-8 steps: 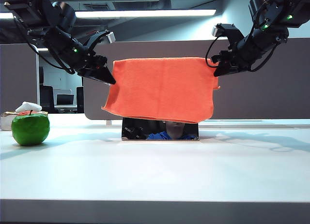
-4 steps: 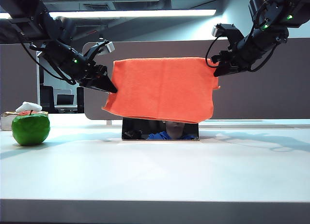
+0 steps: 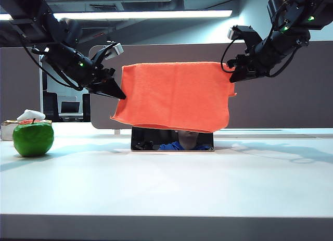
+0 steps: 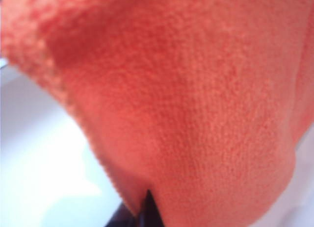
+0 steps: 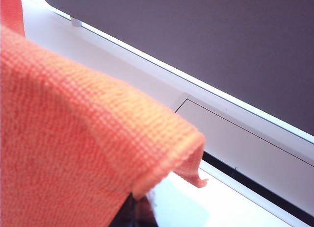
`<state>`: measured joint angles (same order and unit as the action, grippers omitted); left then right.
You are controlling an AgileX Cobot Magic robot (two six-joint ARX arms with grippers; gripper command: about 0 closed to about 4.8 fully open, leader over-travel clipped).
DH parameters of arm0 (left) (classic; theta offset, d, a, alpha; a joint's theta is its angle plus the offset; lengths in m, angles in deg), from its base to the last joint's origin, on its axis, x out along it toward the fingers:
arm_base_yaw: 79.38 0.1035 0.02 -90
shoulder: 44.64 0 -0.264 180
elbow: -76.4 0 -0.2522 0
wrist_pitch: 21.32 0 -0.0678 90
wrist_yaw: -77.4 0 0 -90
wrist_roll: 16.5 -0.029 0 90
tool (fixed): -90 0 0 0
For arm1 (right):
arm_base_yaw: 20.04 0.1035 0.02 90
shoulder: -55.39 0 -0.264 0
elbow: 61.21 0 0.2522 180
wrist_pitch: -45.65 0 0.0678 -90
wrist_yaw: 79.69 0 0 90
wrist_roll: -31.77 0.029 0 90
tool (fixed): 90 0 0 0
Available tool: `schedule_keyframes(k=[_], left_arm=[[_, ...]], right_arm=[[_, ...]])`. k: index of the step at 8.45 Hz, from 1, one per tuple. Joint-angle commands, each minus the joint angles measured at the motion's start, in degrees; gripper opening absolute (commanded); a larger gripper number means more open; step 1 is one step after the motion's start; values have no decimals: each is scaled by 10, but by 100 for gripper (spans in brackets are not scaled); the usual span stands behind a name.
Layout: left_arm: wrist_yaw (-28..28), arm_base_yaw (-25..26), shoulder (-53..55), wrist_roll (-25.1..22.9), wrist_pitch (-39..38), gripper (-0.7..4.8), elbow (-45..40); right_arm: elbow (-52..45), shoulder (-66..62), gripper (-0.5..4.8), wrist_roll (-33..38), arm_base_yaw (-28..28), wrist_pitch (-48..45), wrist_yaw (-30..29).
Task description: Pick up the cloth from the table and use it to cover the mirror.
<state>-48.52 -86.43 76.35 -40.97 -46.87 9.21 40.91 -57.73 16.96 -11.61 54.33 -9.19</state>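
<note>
Orange and hanging flat, the cloth (image 3: 174, 95) has barely shifted, held up in front of the mirror (image 3: 171, 141) on the table (image 3: 166, 184). My left gripper (image 3: 117, 92) has pulled in at its left edge; whether it pinches I cannot tell. My right gripper (image 3: 234, 74) stays clamped on the corner.

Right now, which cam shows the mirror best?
The exterior view: the mirror stands on the table, its lower strip showing below the orange cloth held by both grippers. Neither wrist view shows the mirror; the cloth fills much of both.
</note>
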Motion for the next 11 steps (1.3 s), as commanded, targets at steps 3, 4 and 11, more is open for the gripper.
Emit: schedule_keyframes(k=[3, 4, 11], left_arm=[[-13, -1, -2, -21, -88, -5, 1], [-12, 0, -2, -21, -90, -5, 1], [16, -1, -2, -41, -114, -5, 1]], right_arm=[[2, 2, -1, 0, 0, 26, -1], [2, 2, -1, -2, 0, 33, -1], [2, 2, -1, -4, 0, 79, -1]])
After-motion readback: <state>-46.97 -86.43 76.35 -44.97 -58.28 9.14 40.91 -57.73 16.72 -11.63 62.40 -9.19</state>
